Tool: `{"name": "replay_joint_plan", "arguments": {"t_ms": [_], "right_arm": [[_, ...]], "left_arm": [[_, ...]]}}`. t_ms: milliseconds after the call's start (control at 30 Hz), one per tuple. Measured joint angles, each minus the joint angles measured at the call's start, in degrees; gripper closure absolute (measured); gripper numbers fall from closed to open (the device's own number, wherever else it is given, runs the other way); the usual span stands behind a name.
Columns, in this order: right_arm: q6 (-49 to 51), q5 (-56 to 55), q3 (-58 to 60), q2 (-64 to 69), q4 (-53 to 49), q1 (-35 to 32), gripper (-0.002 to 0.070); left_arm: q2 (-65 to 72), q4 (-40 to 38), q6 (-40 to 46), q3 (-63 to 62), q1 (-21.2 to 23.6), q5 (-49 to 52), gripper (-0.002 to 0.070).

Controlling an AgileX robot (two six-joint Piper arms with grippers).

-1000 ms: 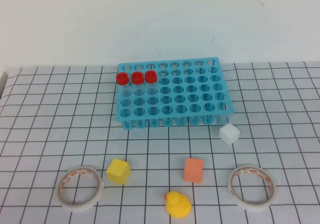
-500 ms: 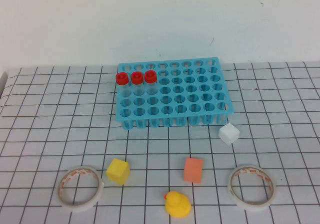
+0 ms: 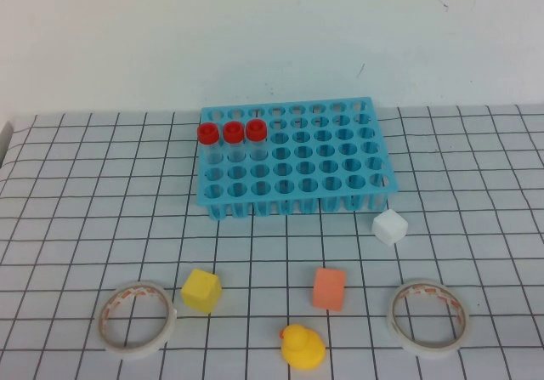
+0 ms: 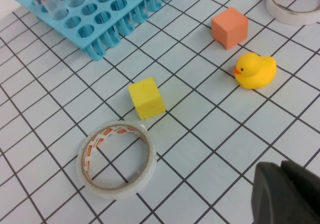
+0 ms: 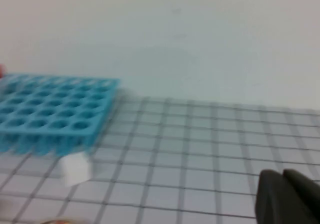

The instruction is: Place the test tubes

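Glossy blue plastic rack [image 3: 297, 195], matt yellow cube [image 3: 201, 291], smooth shiny duck [image 3: 303, 347]

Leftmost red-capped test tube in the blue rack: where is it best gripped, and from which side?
Probably its red cap, from straight above: it stands upright, body sunk in the rack, another tube close on its right. Left end effector and right end effector are shut, low on the robot's side.
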Motion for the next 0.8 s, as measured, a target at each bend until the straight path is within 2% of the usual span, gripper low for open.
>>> {"name": "replay_joint_plan", "arguments": {"t_ms": [67,233,467,600,800], "right_arm": [[0.1,-1.1,1.9,-2.6,0.5,-5.4,0.0678],[6.2,5.8,3.5,-7.8,-2.7,-10.6,0.0678],[21.1,13.0,5.7,-11.0,-15.1,-11.4,0.0678],[21.6,17.6,5.5,-11.9,-15.4,-11.4,0.0678],[19.9,18.4,5.4,-11.9,-15.3,-11.5,0.0678]], "left_arm": [[0.0,0.0,0.0,0.0,0.0,0.0,0.0676],[0.0,0.0,-0.2,0.0,0.0,0.0,0.0676],[0.0,0.0,-0.1,0.0,0.0,0.0,0.0676],[0.0,0.0,-0.1,0.0,0.0,0.0,0.0676],[0.0,0.0,-0.1,0.0,0.0,0.1,0.0676]]}}
